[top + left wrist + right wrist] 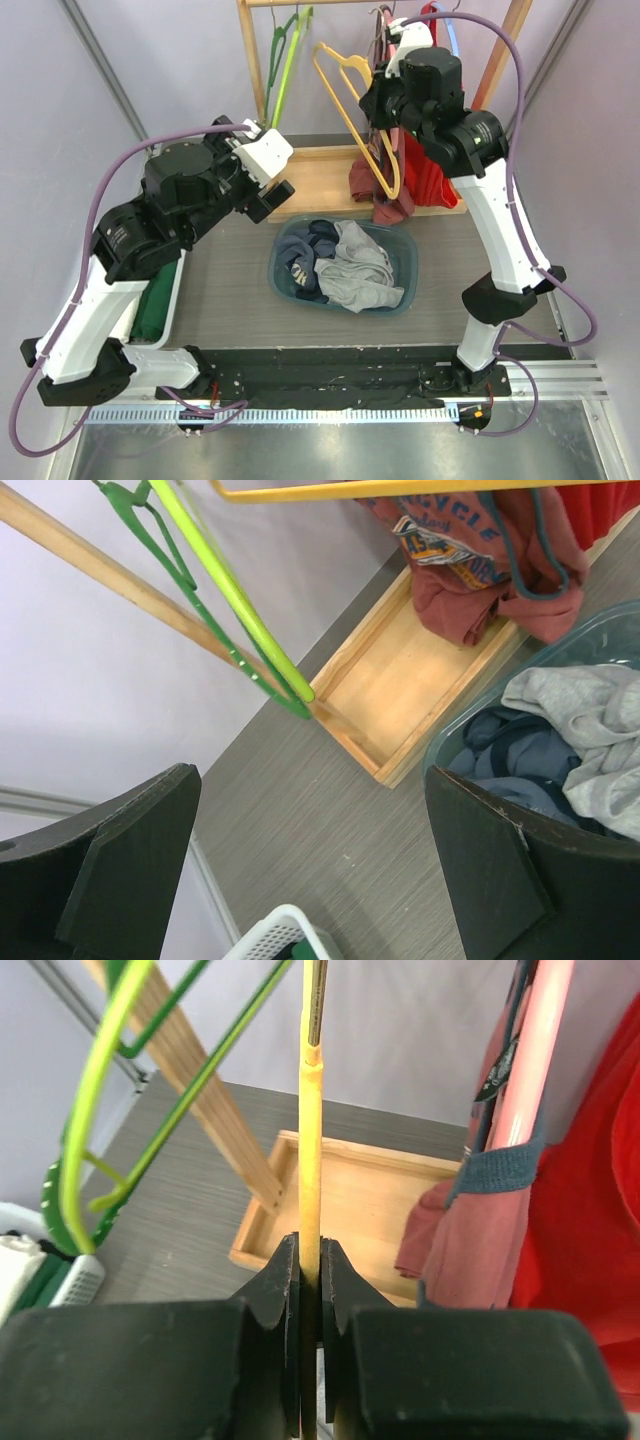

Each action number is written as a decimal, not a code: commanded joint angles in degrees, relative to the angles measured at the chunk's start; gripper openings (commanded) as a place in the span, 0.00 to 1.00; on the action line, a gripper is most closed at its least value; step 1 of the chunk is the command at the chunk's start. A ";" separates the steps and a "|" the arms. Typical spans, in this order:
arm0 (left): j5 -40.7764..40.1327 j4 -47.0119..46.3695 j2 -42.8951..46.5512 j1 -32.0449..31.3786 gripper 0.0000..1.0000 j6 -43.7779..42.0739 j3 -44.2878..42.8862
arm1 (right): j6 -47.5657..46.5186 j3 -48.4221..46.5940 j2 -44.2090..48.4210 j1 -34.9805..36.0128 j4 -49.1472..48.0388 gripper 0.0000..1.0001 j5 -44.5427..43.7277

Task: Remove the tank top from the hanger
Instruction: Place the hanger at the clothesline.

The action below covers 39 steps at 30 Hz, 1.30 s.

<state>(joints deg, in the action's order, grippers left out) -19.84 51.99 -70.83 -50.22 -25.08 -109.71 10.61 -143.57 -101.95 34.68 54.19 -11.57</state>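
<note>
A maroon tank top (pixel 372 185) with blue trim hangs from the rack, its hem bunched on the wooden base. In the right wrist view the tank top (pixel 480 1250) hangs on a pink hanger (pixel 545 1040). It also shows in the left wrist view (pixel 470 590). My right gripper (pixel 385 95) is shut on a bare yellow hanger (pixel 343 108), and its jaws pinch the yellow bar (pixel 311 1140) just left of the tank top. My left gripper (pixel 283 170) is open and empty above the table, left of the wooden base.
The wooden rack base (pixel 320 185) sits at the back. Green hangers (pixel 285 60) hang at the left of the rack and a red garment (pixel 435 175) at the right. A teal basket (pixel 400 300) of clothes is in the middle. A white basket (pixel 175 300) is at the left.
</note>
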 commanded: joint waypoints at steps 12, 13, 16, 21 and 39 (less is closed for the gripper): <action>-3.72 -1.80 1.48 0.29 1.00 -1.82 6.62 | -5.60 3.91 -0.07 4.16 -8.13 0.01 -16.97; -3.81 -1.63 1.31 0.38 0.99 -1.55 6.44 | -6.56 3.65 -0.87 4.43 -8.92 0.01 -20.04; -3.81 -1.62 1.30 0.30 1.00 -0.50 6.44 | -8.41 1.81 -4.73 4.96 -11.91 0.01 -25.75; -3.10 -1.97 3.32 0.29 1.00 0.21 9.59 | -12.89 -0.39 -8.87 5.14 -18.75 0.01 -27.80; -3.98 -2.42 8.60 0.38 1.00 -0.06 19.09 | -17.64 -1.26 -14.85 1.89 -36.26 0.01 -20.51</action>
<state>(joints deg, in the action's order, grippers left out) -22.96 51.81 -64.01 -50.11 -25.82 -91.66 -6.13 -141.49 -116.14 37.89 25.56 -34.33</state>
